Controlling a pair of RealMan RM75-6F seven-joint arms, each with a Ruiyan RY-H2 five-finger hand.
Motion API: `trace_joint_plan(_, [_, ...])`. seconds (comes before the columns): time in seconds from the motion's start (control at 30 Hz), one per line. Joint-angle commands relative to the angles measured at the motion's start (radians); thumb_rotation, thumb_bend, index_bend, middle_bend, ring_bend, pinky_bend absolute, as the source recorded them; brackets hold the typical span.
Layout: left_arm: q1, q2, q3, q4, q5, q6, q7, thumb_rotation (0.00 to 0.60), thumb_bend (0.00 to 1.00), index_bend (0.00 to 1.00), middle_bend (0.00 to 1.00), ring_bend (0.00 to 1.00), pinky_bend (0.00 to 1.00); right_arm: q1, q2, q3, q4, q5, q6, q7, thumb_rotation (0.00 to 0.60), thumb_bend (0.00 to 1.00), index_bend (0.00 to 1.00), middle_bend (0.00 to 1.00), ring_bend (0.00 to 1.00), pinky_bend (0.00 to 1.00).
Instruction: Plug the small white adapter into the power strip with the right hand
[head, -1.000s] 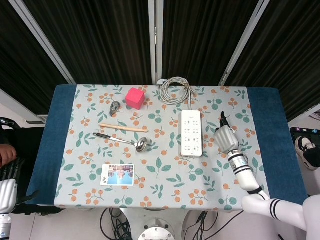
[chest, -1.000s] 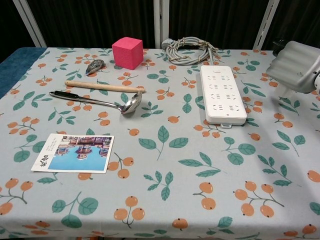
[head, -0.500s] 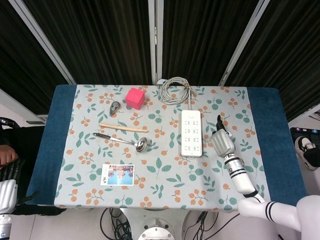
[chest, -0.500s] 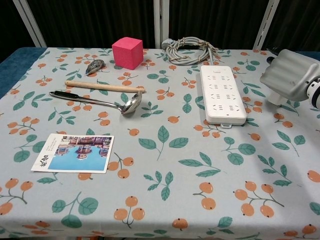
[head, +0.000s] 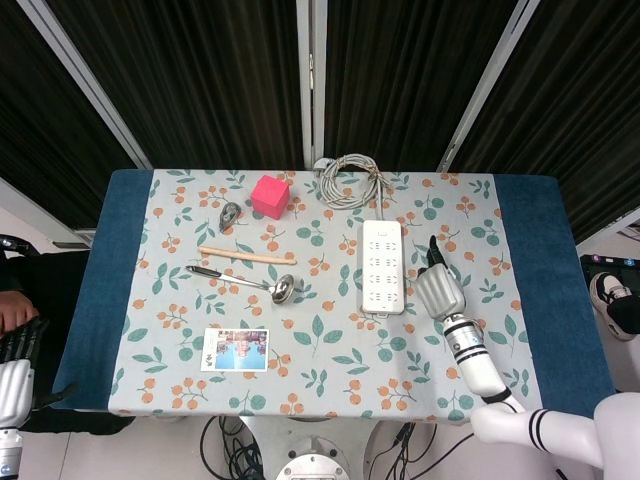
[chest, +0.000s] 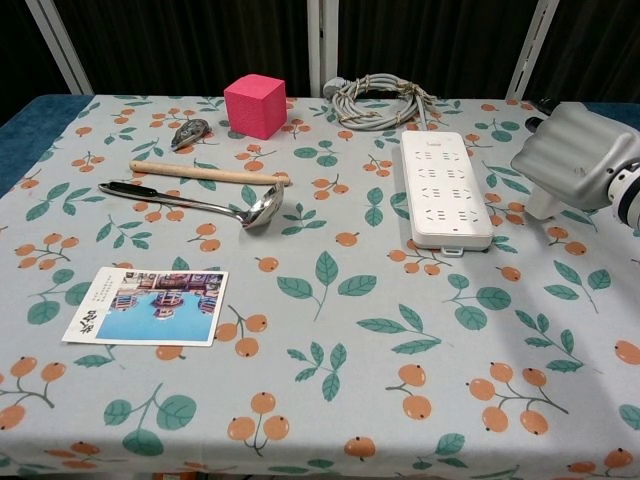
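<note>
The white power strip (head: 382, 266) (chest: 445, 187) lies lengthwise right of the table's middle, sockets up, its cord coiled behind it. My right hand (head: 438, 290) (chest: 580, 155) hovers just to the strip's right, beside its near half, fingers curled. A small white adapter (chest: 543, 200) sticks out beneath the hand, gripped in it, a short way off the strip's right edge and above the cloth. In the head view the hand hides the adapter. My left arm (head: 12, 390) shows only at the lower left edge, off the table; how its hand stands is unclear.
A coiled grey cable (head: 350, 180) (chest: 380, 100) lies at the back. To the left lie a pink cube (head: 270, 196), a small grey object (head: 230, 213), a wooden stick (head: 245, 255), a metal ladle (head: 240, 280) and a postcard (head: 235, 350).
My right hand has moved left and toward the table's near side with the adapter, closing on the strip's right edge. Nothing else has moved.
</note>
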Motion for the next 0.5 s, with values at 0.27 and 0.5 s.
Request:
trace_joint_plan(0.27, [0.002, -0.002, 0.0, 0.006, -0.002, 0.001, -0.007, 0.6, 0.0, 0.06, 0.0, 0.0, 0.0, 0.003, -0.018, 0.006, -0.003, 0.016, -0.003, 0.019, 0.6, 0.13, 0.37, 0.43, 0.15, 0.0])
trace_joint_plan(0.5, [0.004, 0.002, 0.0, 0.0, -0.001, 0.004, -0.003, 0.6, 0.0, 0.06, 0.0, 0.0, 0.0, -0.011, 0.002, 0.007, -0.044, -0.004, 0.023, 0.069, 0.6, 0.13, 0.33, 0.42, 0.13, 0.0])
